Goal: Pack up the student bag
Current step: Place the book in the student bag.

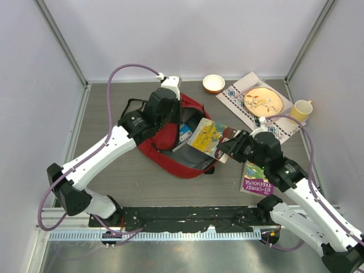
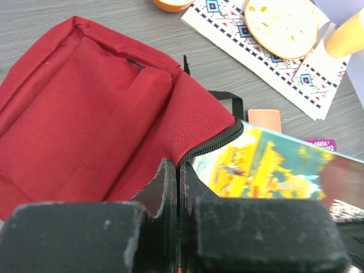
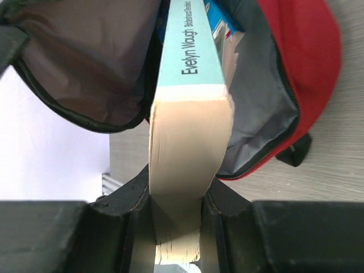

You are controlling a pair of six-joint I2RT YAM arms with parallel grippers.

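The red student bag (image 1: pixel 162 152) is lying unzipped on the grey table (image 1: pixel 114 182), left of centre, its grey lining showing. The left gripper (image 2: pixel 177 176) is pinching the bag's zipper edge, jaws clenched on it. The right gripper (image 3: pixel 176 190) is grasping a paperback (image 3: pixel 190 74), whose far end is sitting in the bag's mouth. A purple book (image 1: pixel 256 177) is lying beside the right arm. Further back, an orange bowl (image 1: pixel 214 83), a plate (image 1: pixel 263 101) on a patterned placemat (image 1: pixel 236 96) and a yellow cup (image 1: pixel 300 109) are standing

The soft red fabric backpack (image 1: pixel 156 147) lies left of centre. A thick yellow-covered paperback (image 1: pixel 206 136) pokes into its right-hand opening, with a purple paperback (image 1: pixel 255 179) near-right.
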